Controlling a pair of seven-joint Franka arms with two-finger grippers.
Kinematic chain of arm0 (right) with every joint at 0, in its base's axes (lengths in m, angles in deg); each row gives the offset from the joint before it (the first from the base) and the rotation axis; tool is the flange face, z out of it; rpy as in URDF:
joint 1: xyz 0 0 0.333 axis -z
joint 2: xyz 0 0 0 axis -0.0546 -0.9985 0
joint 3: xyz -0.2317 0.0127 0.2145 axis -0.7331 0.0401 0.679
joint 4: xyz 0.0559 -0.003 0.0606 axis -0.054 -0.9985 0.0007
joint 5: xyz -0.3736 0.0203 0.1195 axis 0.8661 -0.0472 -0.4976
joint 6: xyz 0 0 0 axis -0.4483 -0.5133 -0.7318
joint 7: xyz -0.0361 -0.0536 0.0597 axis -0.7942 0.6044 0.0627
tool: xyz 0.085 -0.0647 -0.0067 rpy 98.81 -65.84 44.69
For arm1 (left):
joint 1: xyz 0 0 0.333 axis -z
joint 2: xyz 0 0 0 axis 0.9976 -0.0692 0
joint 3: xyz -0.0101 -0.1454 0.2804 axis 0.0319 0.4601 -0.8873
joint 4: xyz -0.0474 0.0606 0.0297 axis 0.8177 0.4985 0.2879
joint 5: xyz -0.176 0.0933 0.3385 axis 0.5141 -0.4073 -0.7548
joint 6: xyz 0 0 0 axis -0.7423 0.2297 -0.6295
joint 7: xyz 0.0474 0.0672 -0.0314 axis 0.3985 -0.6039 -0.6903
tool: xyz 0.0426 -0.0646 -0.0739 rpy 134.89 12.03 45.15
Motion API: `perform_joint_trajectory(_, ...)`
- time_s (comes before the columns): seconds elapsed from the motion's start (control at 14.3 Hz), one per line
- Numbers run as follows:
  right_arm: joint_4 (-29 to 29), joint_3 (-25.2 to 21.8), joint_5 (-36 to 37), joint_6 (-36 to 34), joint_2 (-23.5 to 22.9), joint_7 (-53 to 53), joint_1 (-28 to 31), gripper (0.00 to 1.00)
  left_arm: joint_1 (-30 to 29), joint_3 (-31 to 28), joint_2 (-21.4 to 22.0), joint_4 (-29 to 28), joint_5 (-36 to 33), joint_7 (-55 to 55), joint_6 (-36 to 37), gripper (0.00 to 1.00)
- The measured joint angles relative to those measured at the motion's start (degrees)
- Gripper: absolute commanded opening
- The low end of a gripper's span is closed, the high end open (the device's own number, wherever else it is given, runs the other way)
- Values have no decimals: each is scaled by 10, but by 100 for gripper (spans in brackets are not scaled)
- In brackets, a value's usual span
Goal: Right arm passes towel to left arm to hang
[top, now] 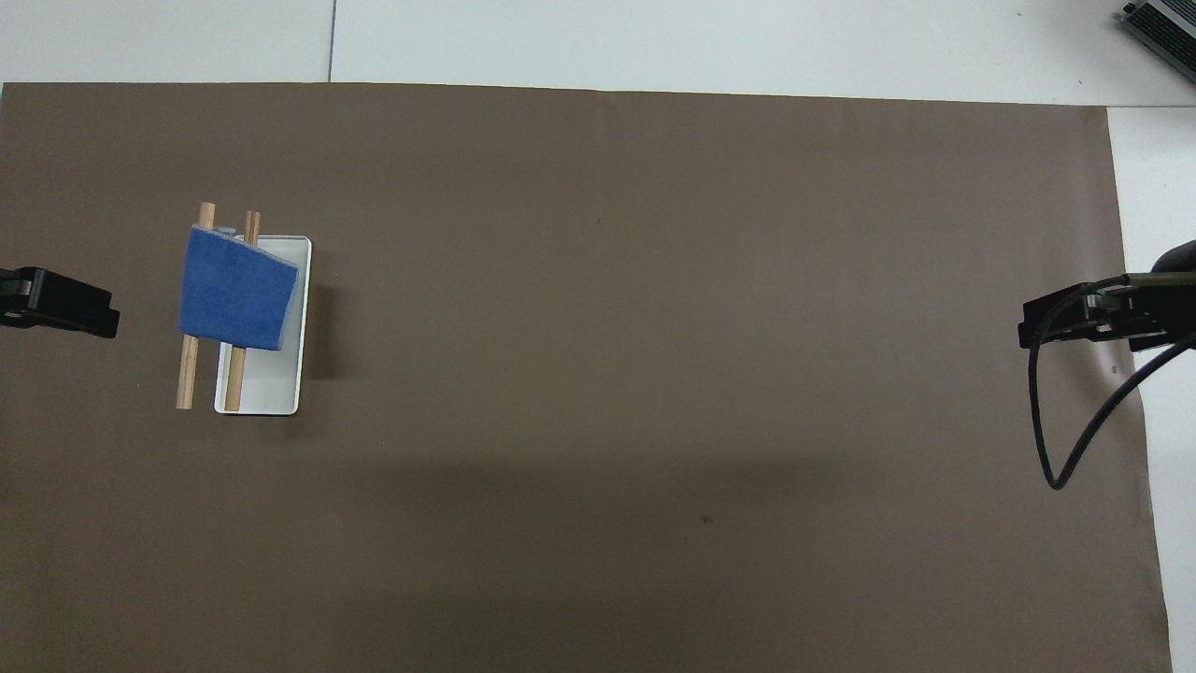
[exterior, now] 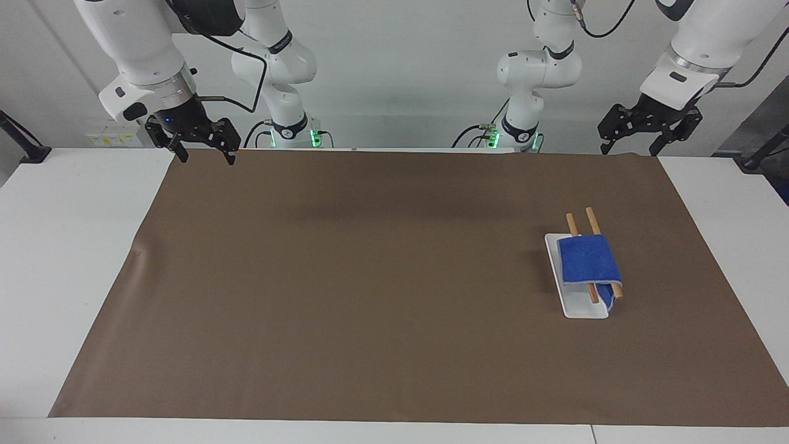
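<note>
The blue towel (exterior: pixel 588 261) (top: pixel 235 292) hangs draped over two wooden rods (exterior: pixel 582 223) (top: pixel 187 374) of a rack with a white base (exterior: pixel 576 303) (top: pixel 271 383), toward the left arm's end of the table. My left gripper (exterior: pixel 635 148) (top: pixel 65 308) hangs open in the air over the brown mat's corner at the robots' edge, apart from the towel, holding nothing. My right gripper (exterior: pixel 206 156) (top: pixel 1046 327) hangs open and empty over the mat's corner at the right arm's end.
A brown mat (exterior: pixel 370 277) (top: pixel 654 374) covers most of the white table (exterior: pixel 61 246). A black cable (top: pixel 1056 439) loops down from the right wrist. A grey device (top: pixel 1163 28) sits at the table corner farthest from the robots at the right arm's end.
</note>
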Motion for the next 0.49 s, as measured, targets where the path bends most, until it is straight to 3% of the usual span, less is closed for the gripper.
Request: perform_joint_trajectory(0.49,0,0,0,0,0,0,0,100,1,-5,0,0,0,27,2,100)
